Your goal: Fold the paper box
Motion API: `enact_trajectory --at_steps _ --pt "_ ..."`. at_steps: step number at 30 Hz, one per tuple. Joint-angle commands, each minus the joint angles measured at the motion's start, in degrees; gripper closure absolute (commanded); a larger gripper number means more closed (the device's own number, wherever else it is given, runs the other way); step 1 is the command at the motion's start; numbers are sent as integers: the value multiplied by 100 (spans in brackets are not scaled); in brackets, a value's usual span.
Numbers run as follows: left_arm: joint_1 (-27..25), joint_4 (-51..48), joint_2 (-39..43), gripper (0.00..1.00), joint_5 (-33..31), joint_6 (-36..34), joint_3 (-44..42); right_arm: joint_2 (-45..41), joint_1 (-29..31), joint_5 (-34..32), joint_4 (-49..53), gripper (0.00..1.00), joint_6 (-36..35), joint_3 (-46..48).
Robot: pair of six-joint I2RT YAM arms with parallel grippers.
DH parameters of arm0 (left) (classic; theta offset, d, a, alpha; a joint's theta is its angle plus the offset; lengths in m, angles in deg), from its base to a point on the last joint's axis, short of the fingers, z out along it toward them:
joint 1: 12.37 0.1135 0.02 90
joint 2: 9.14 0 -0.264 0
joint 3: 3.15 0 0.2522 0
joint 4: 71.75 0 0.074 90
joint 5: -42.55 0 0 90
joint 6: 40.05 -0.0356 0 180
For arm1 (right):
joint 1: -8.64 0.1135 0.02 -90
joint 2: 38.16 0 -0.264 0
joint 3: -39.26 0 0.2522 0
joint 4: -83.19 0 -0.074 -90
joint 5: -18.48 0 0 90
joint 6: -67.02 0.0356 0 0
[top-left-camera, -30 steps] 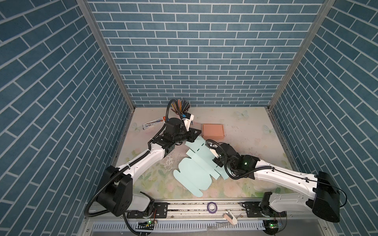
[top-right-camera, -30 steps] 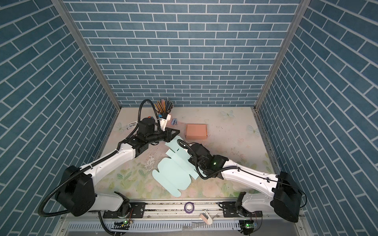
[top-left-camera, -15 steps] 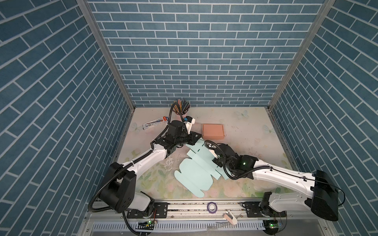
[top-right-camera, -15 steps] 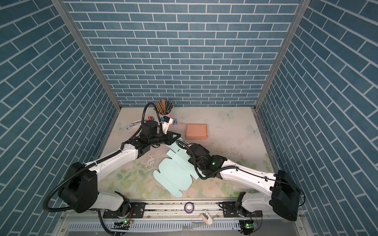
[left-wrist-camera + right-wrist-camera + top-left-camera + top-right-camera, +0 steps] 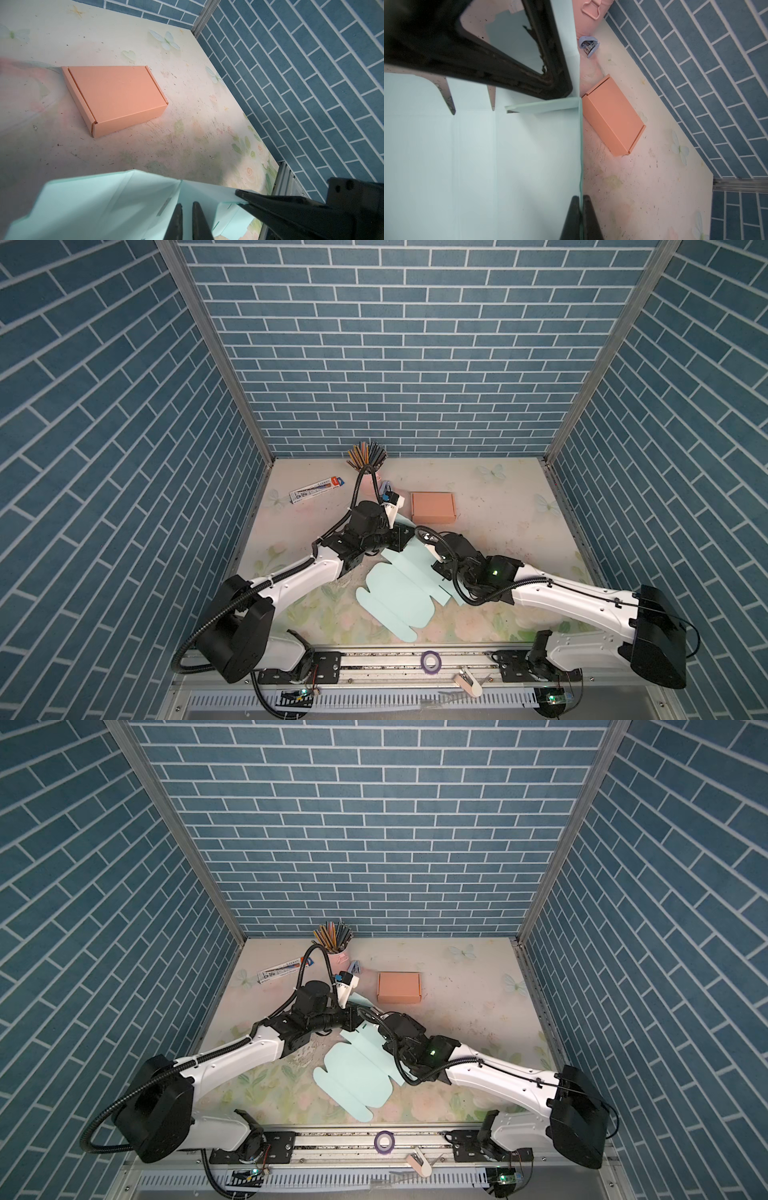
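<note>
The paper box [image 5: 395, 597] is a pale teal cut-out lying mostly flat mid-table in both top views [image 5: 353, 1077]. Its far end is lifted, and both grippers meet there. In the left wrist view my left gripper [image 5: 187, 204] is nearly closed, pressing a raised flap of the paper box [image 5: 104, 203] at a crease. My right gripper [image 5: 580, 197] is shut on the thin upright edge of a side panel [image 5: 467, 155]. It also shows in the left wrist view, its fingers [image 5: 270, 199] clamping that edge. A small tab [image 5: 542, 106] stands folded inward beside the left finger.
A closed orange box [image 5: 433, 507] sits just behind the grippers. A pink pencil cup [image 5: 368, 472], a stapler [image 5: 588, 46] and a pen pack [image 5: 318, 491] stand at the back left. Brick walls enclose three sides. A purple tape ring [image 5: 431, 659] lies on the front rail.
My left gripper has come forward and right with the flap, closing in on the right gripper. The right arm has shifted only slightly. The right grip holds.
</note>
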Motion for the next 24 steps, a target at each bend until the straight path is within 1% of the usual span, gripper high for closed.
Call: enact_trajectory --at_steps 1,6,9,13,18,19,24 --pt "-220 321 31 87 148 113 -65 -46 96 -65 -232 100 -71 -130" --pt "-291 424 -20 87 105 183 -66 -33 131 -121 -297 100 -78 -88" --pt "-291 421 31 87 52 183 -156 -15 153 -263 -317 100 -124 -60" --pt "-219 84 258 86 -178 -28 -272 -15 169 -414 -404 100 -244 84" --pt "189 110 636 83 -160 18 -634 -50 245 -502 -482 100 -446 228" --pt "298 118 726 82 -168 31 -839 -41 264 -539 -497 100 -493 248" --pt "706 242 1160 82 -188 165 -1408 117 410 -854 -539 100 -751 211"
